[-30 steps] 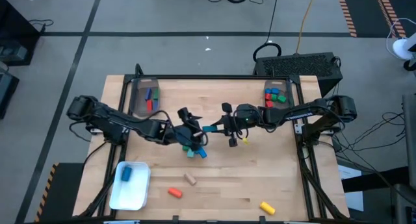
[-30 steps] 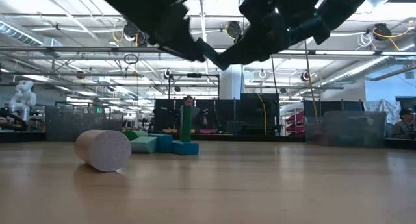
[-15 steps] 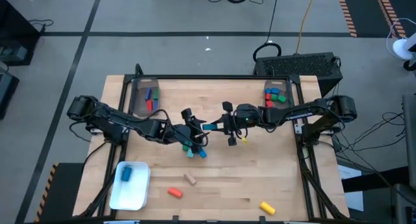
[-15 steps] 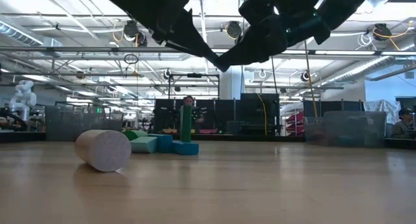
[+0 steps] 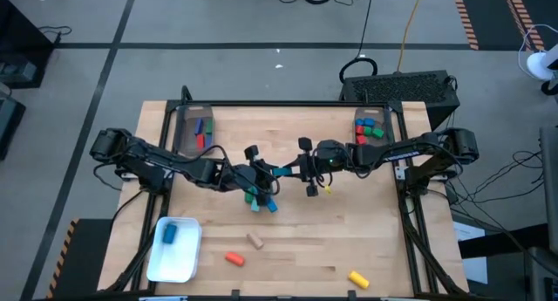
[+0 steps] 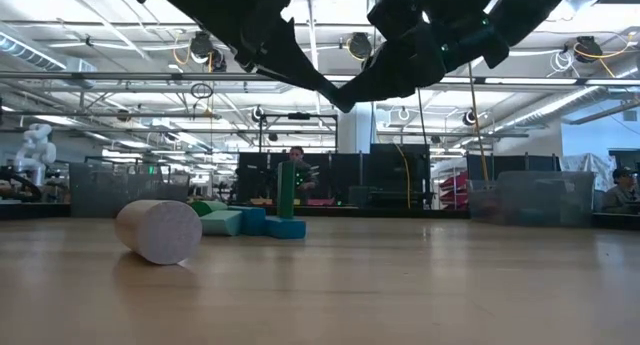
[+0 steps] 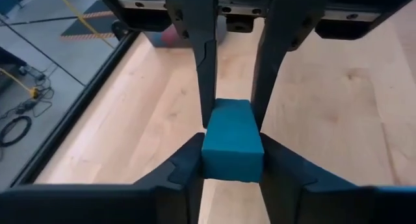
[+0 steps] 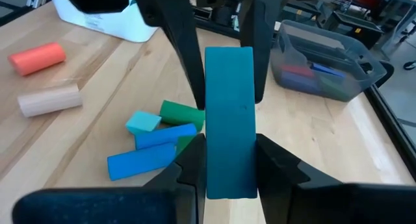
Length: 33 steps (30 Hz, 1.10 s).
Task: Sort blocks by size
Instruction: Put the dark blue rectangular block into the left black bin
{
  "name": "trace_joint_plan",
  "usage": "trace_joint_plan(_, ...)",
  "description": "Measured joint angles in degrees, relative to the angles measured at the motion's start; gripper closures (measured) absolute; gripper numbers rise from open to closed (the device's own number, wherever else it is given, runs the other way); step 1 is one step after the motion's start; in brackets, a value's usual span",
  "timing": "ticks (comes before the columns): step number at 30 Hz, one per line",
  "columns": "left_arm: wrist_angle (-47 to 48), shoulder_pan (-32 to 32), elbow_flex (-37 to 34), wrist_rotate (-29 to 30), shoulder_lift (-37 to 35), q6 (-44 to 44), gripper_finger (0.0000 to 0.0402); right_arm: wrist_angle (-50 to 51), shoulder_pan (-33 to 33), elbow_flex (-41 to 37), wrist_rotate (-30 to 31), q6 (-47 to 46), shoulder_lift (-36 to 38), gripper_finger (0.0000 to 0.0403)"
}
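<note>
Hovering mid-bench, above the wood, the teal bar (image 5: 283,171) is caught between both arms. Right end effector (image 8: 229,160) clenched on one end of it; left end effector (image 7: 232,160) has its fingers (image 7: 197,62) flanking the other end, seemingly pressing its sides, though firm grip is a judgement only. The bar's long axis runs straight from one end effector to the other, parallel to the bench's far edge. Handover reads as nearly made; the next move likely turns on the right letting go along that axis. Loose blocks (image 5: 261,200) lie just below, toward the near edge, beside a tan cylinder (image 5: 255,241).
</note>
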<state>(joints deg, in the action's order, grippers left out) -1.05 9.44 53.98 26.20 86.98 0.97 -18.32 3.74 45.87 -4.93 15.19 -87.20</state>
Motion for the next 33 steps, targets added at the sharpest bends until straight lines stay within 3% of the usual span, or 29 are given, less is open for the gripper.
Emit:
trace_joint_plan(6, 0.05, -0.46, 0.0, -0.62, 0.0, 0.0, 0.029, 0.01, 0.01, 0.0, 0.26, -2.19, -0.04, 0.0295)
trace_joint_plan(12, 5.65, -0.5, 0.04, 6.61, -1.37, 1.83, 0.029, 1.55, 0.05, 0.04, 6.92, -2.45, -0.04, 0.022)
trace_joint_plan(18, 20.79, -1.15, 0.1, 12.44, -5.89, 13.04, 0.029, 4.48, 1.5, 0.02, 9.44, -6.95, -0.09, 0.0176)
trace_joint_plan(25, 40.66, -2.6, 0.11, 19.51, -11.1, 27.67, 0.029, 3.79, 1.02, 0.03, 7.4, -13.22, -4.06, 0.0173)
trace_joint_plan(33, 63.81, -7.61, 0.06, 20.12, -13.83, 49.06, 0.029, -10.16, -0.98, -0.02, 1.45, -14.02, -15.09, 0.0176)
